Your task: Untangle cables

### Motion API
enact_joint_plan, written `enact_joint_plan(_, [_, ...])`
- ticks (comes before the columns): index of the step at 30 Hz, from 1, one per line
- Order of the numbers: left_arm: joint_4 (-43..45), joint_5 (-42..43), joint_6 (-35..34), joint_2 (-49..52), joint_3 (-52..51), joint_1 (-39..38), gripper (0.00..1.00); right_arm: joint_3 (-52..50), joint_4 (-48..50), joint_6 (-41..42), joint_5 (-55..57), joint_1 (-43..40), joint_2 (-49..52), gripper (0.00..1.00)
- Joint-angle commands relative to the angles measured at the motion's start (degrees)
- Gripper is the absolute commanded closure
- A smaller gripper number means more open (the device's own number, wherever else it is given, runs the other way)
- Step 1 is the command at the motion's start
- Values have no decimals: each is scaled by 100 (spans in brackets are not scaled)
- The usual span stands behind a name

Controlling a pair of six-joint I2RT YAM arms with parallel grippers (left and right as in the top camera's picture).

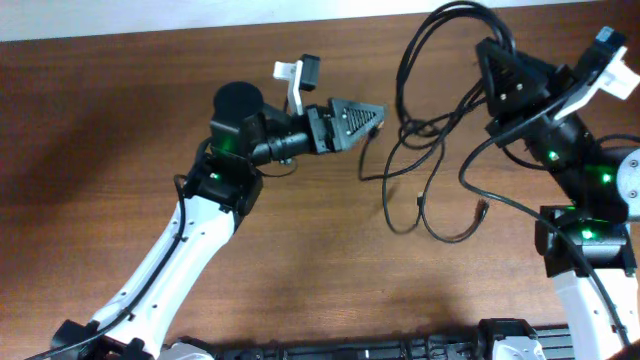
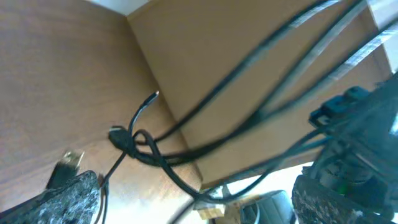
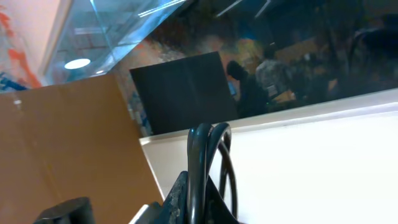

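The cables (image 1: 432,130) are thin black cords in one tangled bundle at the table's right centre, with loose loops and small plug ends (image 1: 484,208) lying on the wood. My right gripper (image 1: 497,62) is shut on several strands (image 3: 202,155) and holds them lifted near the far edge. My left gripper (image 1: 377,118) is open, pointing right, level with the bundle's left side. In the left wrist view the strands run across between its fingers (image 2: 205,190). A knot (image 2: 132,140) and a USB plug (image 2: 71,160) lie ahead on the table.
The wooden table's (image 1: 120,150) far edge (image 1: 200,30) runs along the top, close behind the right gripper. A black strip (image 1: 400,348) lies along the front edge. The right arm's base (image 1: 590,240) stands at the right.
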Motion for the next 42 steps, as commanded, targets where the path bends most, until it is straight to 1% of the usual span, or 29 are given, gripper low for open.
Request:
enact_joint_plan(1, [223,63,-59,35,57,-138,1,111,48,85,-173,-42,-33,96])
enact_joint_plan(3, [251,-149,-57,35,57,-273,1,111,66,92,-356,-39,-35,96])
enact_joint_plan(5, [249,-407,-57,35,57,-402,1,111,92,264,-660,-39,-33,96])
enact_joint_plan(7, [374,-505,-57,35,57,-542,1,111,149,350,-874,-35,-35,96])
enact_joint_plan(10, [542,-688,-57,35,57,-702,1,111,398,675,-1086,-35,-35,96])
enact_joint_plan(13, [546,-992,-57,35,57,-793,1,111,931,1012,-1272,-35,-35,96])
enact_joint_plan(19, [542,-1209,-59,37,57,-807,1,111,1969,1919,-1287,-35,-57,96])
enact_joint_plan(23, [549,-1384,-57,42,57,-909,1,111,2184,2345,-1307,-35,-57,96])
enact_joint_plan(32, [551,-2184,-50,42,57,-1047,1,111,2872,3335,-1414,-35,-57,96])
enact_joint_plan(36, [557,-2667,37,79,57,-1213,1,111,2918,3359,-1414,-35,-63,96])
enact_joint_plan(38, [564,-2914,125,201,57,-1340,1,111,2924,3506,-1412,-35,-61,96])
enact_joint_plan(42, [866,-2868,144,570,57,-1462,1,111,2924,3569,-1491,-35,-61,96])
